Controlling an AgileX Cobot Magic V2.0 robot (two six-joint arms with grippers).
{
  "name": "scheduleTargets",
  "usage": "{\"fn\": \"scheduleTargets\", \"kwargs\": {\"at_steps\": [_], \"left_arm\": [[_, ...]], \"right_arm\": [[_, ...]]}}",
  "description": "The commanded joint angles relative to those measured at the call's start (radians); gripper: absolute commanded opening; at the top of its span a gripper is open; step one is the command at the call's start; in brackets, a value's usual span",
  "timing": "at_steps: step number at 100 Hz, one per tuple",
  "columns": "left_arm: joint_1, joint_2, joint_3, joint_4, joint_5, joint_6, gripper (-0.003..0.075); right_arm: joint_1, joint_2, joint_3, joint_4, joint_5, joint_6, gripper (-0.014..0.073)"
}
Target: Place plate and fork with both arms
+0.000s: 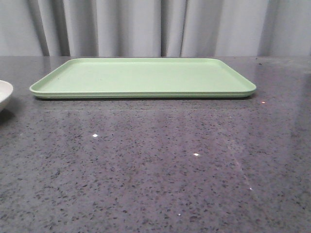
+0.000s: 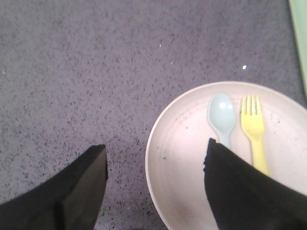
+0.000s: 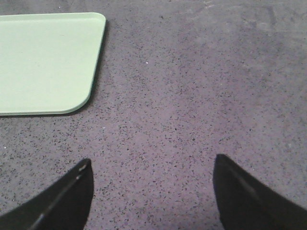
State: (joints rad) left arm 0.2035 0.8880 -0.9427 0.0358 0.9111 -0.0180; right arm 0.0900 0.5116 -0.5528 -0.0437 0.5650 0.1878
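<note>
The plate (image 2: 192,158) is seen resting on the dark speckled bench (image 2: 96,72). Inside it, the yellow fork (image 2: 254,134) and a pale blue spoon (image 2: 221,117) are laid side by side, apart. The left pincer (image 2: 156,167) is held open, one finger (image 2: 72,191) over the bench, the other over the plate. A light green tray edge (image 2: 300,38) is visible at one corner.

No readable text, label, brand mark, number or sign was seen in any view. The tray (image 1: 146,77) carried no print, nor did the plate (image 2: 182,158), the fork (image 2: 253,132) or the spoon (image 2: 221,117). The speckled table (image 1: 155,170) showed only flecks and glints, and the curtain (image 1: 146,26) behind it was plain.
</note>
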Motion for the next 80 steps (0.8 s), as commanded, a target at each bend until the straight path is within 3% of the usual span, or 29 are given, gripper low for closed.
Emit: {"fn": "scheduleTargets", "kwargs": {"at_steps": [1,80], "left_arm": [[0.003,0.058,-0.036,0.015,-0.019,-0.010,0.0438],[0.048,0.405,-0.036,0.029,-0.099,0.001,0.0438]], "right_arm": [[-0.003,0.009,-0.037,-0.002,-0.063,-0.012,0.0528],[-0.003,0.009,-0.037,-0.002,-0.045,-0.012,0.0528]]}}
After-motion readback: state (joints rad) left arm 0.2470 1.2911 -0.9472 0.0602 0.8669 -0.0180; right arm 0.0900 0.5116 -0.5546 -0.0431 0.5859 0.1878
